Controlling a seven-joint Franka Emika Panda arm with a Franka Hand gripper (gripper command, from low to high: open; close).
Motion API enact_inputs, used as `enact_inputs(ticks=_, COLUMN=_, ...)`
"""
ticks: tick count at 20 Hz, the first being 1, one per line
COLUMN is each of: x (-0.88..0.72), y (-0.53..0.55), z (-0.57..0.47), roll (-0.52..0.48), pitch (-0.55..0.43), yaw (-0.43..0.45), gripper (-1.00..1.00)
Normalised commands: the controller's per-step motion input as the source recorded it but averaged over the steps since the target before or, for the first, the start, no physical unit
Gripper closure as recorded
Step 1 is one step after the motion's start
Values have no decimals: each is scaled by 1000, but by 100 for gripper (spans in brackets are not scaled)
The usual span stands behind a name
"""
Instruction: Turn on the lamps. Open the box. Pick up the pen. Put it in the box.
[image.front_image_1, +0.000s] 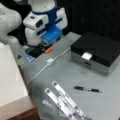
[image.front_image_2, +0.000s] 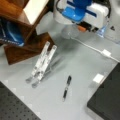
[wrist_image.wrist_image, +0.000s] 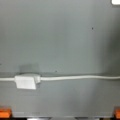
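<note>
Grey table (image.front_image_1: 75, 72): box (image.front_image_1: 96, 52), lid closed, near far right edge in a front view. Pen (image.front_image_1: 87, 89) flat on open surface, apart from box, toward near edge. White strips (image.front_image_1: 63, 101) fanned at near edge, beside pen. White cable (wrist_image.wrist_image: 80, 78) with inline switch (wrist_image.wrist_image: 25, 82) crossing table's far part.

**Pen's just lying there, box lid down**

In a front view the pen (image.front_image_2: 67, 87) lies on the grey surface (image.front_image_2: 80, 65), well apart from the gripper (image.front_image_2: 86, 27) up top. The box (image.front_image_2: 107, 100) sits bottom right, black lid shut. Two white strips (image.front_image_2: 42, 63) lean left of the pen, and a white cable (image.front_image_2: 95, 48) runs right.
</note>
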Motion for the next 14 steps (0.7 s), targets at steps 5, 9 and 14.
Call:
enact_inputs(ticks=5, x=-106, y=19, z=-26, roll=-26, pitch=-66, yaw=139, gripper=-100)
enact_inputs(ticks=9, x=-315, y=46, z=-62, roll=-41, pitch=-63, yaw=126, gripper=-100)
enact_inputs(ticks=14, x=-425, y=62, z=-126, roll=-67, pitch=-76, yaw=108, gripper=-100)
